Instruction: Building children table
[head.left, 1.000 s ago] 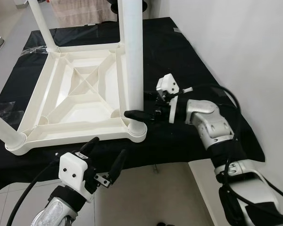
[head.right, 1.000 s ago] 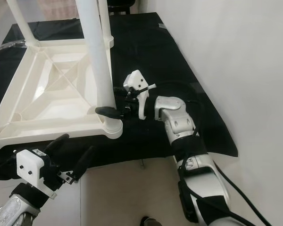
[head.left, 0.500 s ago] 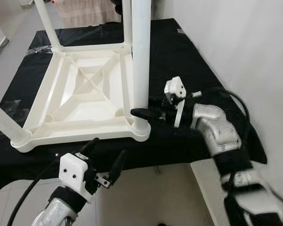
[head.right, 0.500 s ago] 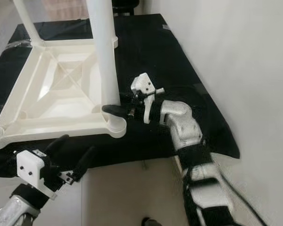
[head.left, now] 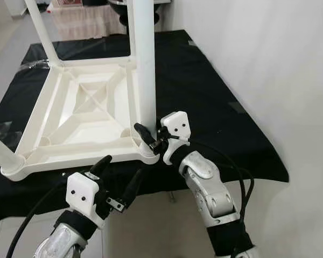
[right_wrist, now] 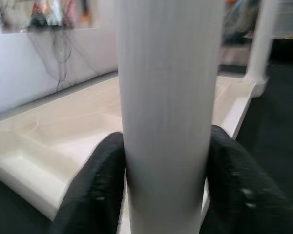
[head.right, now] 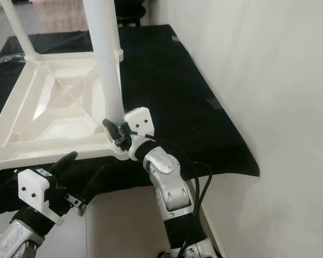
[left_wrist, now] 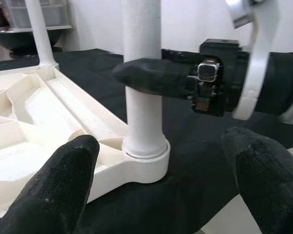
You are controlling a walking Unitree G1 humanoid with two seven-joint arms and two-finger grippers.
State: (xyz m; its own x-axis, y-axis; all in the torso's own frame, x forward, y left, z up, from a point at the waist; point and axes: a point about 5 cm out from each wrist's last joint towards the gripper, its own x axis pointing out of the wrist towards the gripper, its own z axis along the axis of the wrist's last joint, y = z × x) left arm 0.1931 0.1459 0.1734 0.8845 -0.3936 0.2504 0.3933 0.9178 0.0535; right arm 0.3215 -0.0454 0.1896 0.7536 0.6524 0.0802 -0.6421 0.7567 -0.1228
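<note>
The right end effector (head.left: 145, 133) pinches the round white plastic leg (head.left: 142, 64) (low, near its socket) of the upturned white plastic tabletop (head.left: 75, 115) on the black-draped surface (head.left: 215, 107); the left end effector (head.left: 118, 180) hovers spread.

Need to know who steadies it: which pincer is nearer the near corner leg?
Right. The right pincer is clamped around the white leg just above its socket. The left pincer hangs open, short of the table's edge, apart from it.

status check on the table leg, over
Right gripper shut on near-corner table leg, low by its socket. Left gripper open, hovering below the upturned tabletop edge. Leg upright in the corner socket. Nothing blocking.
</note>
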